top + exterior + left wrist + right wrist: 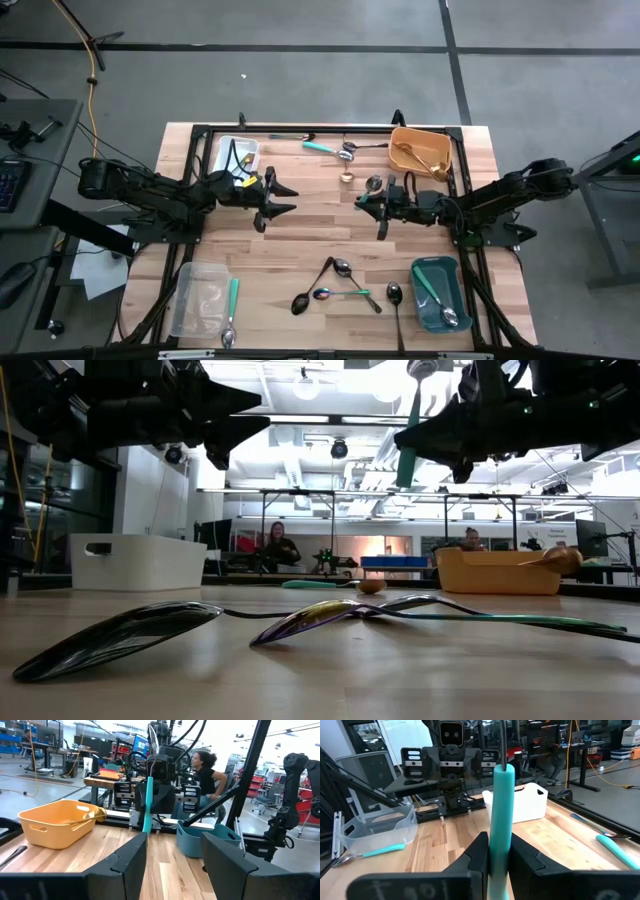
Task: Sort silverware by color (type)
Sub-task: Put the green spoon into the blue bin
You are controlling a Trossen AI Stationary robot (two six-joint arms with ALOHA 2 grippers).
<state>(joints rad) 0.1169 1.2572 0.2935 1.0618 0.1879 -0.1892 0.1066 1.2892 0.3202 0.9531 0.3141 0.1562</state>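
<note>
My right gripper (377, 206) hovers over the table's middle, shut on a teal-handled spoon (147, 805) that stands upright with its metal stem and bowl (425, 368) up. My left gripper (278, 197) faces it from the left, open, with nothing between its fingers (131, 857). More silverware lies flat on the table. At the far side are a teal-handled spoon (325, 148) and a gold spoon (347, 172). At the near side are black spoons (312, 288), an iridescent one (338, 294) and a teal-handled one (231, 308). My right gripper pinches the spoon's teal handle (500, 827) between its two fingers. The fingers lie level, point toward the table's left and cross the handle. The spoon stands upright, bowl end up, lifted clear of the table.
Four bins stand at the corners: white (236, 158) far left, orange (420, 150) far right with gold pieces, clear (198, 298) near left, teal (437, 292) near right with a teal-handled spoon. People sit beyond the table. Bare wood lies between the two grippers.
</note>
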